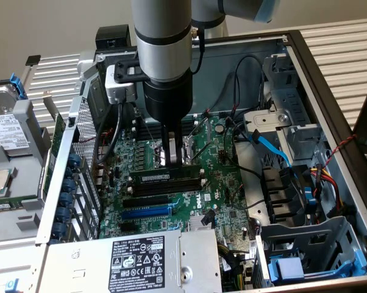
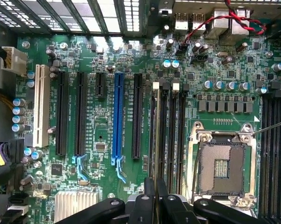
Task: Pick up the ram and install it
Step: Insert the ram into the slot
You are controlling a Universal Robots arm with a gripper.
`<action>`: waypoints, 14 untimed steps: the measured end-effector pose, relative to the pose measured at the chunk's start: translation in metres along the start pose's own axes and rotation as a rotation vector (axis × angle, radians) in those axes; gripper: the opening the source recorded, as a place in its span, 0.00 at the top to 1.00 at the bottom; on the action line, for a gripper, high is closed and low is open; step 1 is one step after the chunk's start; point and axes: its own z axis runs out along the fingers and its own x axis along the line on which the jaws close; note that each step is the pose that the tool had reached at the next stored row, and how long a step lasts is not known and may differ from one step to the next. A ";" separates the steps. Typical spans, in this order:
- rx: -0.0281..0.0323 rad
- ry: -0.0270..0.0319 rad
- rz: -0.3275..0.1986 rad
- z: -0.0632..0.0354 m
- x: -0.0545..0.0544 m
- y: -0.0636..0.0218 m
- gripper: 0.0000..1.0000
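Ram (image 1: 153, 176) stands on its edge at the black slots (image 1: 148, 188) near the processor socket (image 2: 222, 168), pinched in my almost closed tool (image 1: 175, 160); if it sits tilted, pressing may bend it.

Below me the green motherboard (image 1: 223, 177) lies flat in the open case (image 1: 244, 52). It carries long black slots (image 1: 150, 198), a blue expansion slot (image 1: 146, 212), a CPU socket (image 2: 222, 165), and the ram (image 1: 165, 176) on edge.
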 end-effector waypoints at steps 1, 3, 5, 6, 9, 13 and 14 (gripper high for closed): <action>0.0005 -0.0002 0.000 0.0002 0.000 0.0000 0.87; 0.0013 -0.0012 0.000 0.0006 0.000 0.0000 0.87; 0.0018 -0.0020 0.000 0.0013 0.000 0.0000 0.87; 0.0016 -0.0018 0.000 0.0015 0.000 0.0000 0.87; 0.0015 -0.0018 0.000 0.0025 0.000 0.0000 0.87; 0.0017 -0.0028 0.000 0.0032 0.000 0.0000 0.87; 0.0017 -0.0028 0.000 0.0035 0.000 0.0000 0.87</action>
